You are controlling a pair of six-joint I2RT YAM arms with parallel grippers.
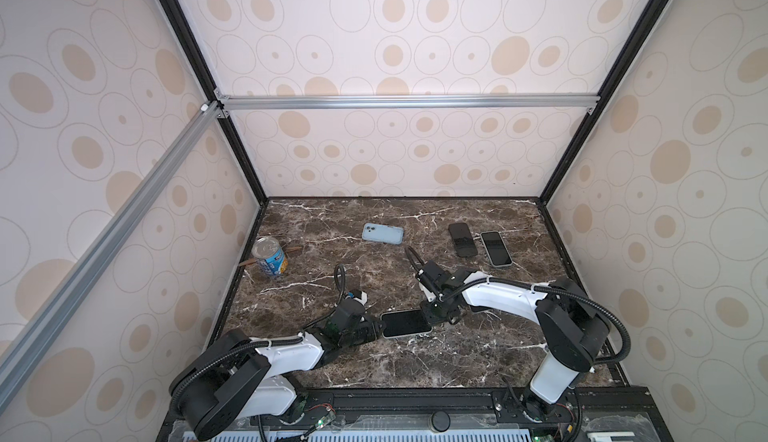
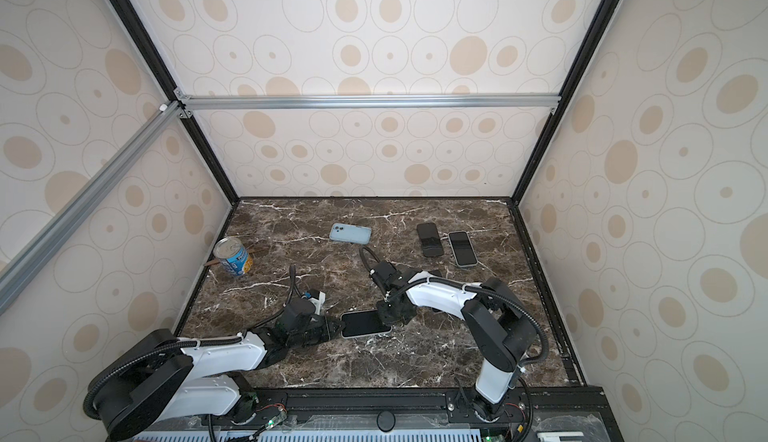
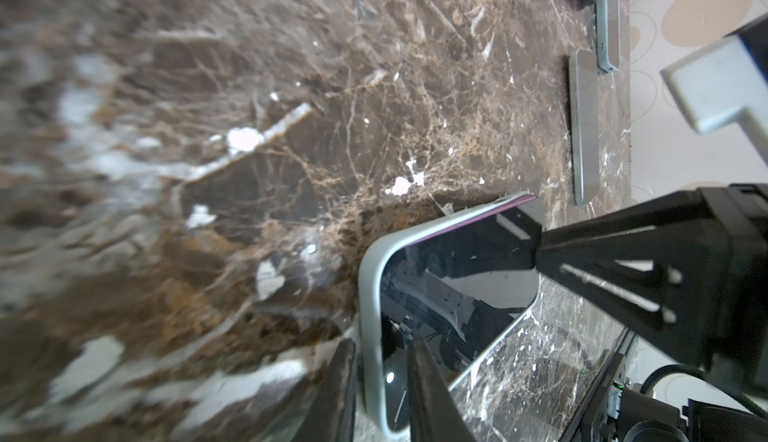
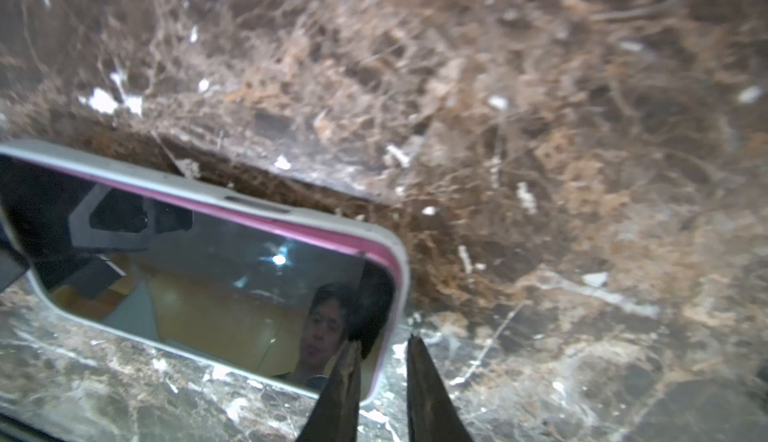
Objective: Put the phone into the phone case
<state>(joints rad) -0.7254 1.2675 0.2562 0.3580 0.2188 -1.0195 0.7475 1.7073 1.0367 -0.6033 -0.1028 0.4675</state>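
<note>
A dark-screened phone (image 1: 405, 323) (image 2: 365, 323) with a pink edge lies in a pale grey phone case (image 3: 368, 294) (image 4: 166, 182) near the table's front middle. A pink strip shows along one long side, inside the case rim. My left gripper (image 1: 380, 328) (image 2: 340, 330) (image 3: 382, 344) is part open at the left end, one finger under the case and one on the screen. At the right end my right gripper (image 1: 430, 319) (image 2: 384, 319) (image 4: 384, 342) points down. Its jaws stand a little apart, with one tip over the screen corner and the other past the case's end.
A light blue phone (image 1: 382, 234) (image 2: 350, 233) lies face down at the back middle. At the back right are a black phone (image 1: 462, 240) (image 2: 429, 240) and a white-rimmed phone (image 1: 495, 248) (image 2: 462, 249). A tin can (image 1: 270, 256) (image 2: 233, 257) stands by the left wall.
</note>
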